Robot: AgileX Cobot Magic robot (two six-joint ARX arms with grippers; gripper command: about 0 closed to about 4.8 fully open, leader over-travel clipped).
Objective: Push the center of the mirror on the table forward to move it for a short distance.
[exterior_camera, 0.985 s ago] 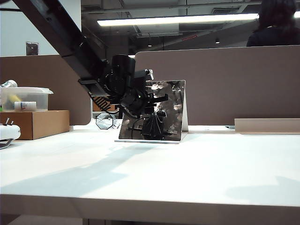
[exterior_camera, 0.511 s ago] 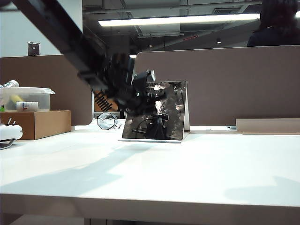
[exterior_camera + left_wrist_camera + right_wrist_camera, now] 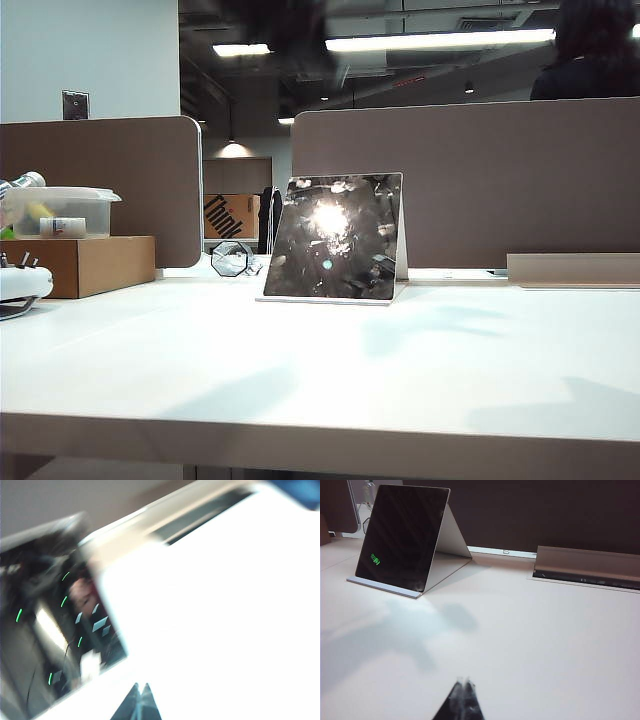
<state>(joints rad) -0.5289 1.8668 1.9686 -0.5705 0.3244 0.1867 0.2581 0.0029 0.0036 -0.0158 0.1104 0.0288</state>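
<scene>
1. A clear lidded tub point(image 3: 58, 211) sits on a cardboard box point(image 3: 78, 264) at 9 o'clock on the surface point(image 3: 330, 370); it holds a small white bottle and something yellow.
2. The mirror point(image 3: 335, 239) stands at 12 o'clock, its panel leaning back and facing 6 o'clock, base lip running 9 to 3.
3. An octagonal object point(image 3: 230, 258) sits just beside it at 9 o'clock.
4. Left tool point(image 3: 139, 700): tips together, empty, blurred, high above the table.
5. Right tool point(image 3: 463, 698): tips together, empty, well apart from the mirror point(image 3: 402, 537).
</scene>
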